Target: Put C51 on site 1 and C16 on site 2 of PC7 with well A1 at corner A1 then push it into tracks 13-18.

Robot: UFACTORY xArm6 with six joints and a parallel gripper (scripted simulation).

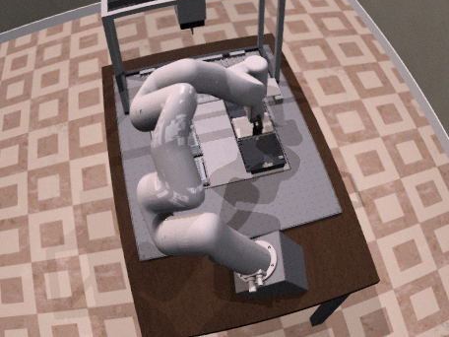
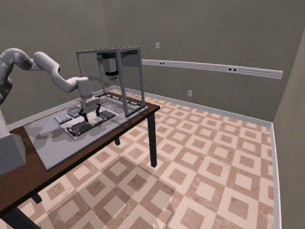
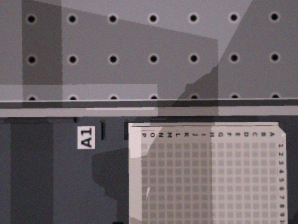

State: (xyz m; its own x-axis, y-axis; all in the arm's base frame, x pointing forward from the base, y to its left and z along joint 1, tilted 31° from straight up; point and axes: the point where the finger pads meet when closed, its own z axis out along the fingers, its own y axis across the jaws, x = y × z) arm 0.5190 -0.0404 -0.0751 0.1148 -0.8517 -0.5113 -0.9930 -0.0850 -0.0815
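Observation:
The plate carrier PC7 [image 1: 238, 110] [image 2: 108, 115] [image 3: 72, 185] lies on the apron; its far site 3 is bare. C16 [image 1: 243, 127] [image 3: 210, 175], a pale 384-well plate, sits on site 2, square to the carrier's edge. Its A1 corner is at the upper right in the wrist view. My gripper [image 1: 257, 130] [image 2: 91, 117] is open, with its fingers low around C16; they are outside the wrist view. A dark raised shape [image 1: 261, 150] [image 2: 80, 128] covers the handle end; I cannot tell clearly whether it includes C51. C15 [image 2: 63, 118] is in nest S1.
Another nest [image 2: 74, 110] stands beyond C15; its contents are unclear. The instrument's frame [image 1: 114, 60] [image 2: 122, 84] stands over the rails [image 2: 115, 105] at the far end, with a dark head [image 1: 191, 13] [image 2: 111, 67] hanging inside. The arm hides part of the nests and rails.

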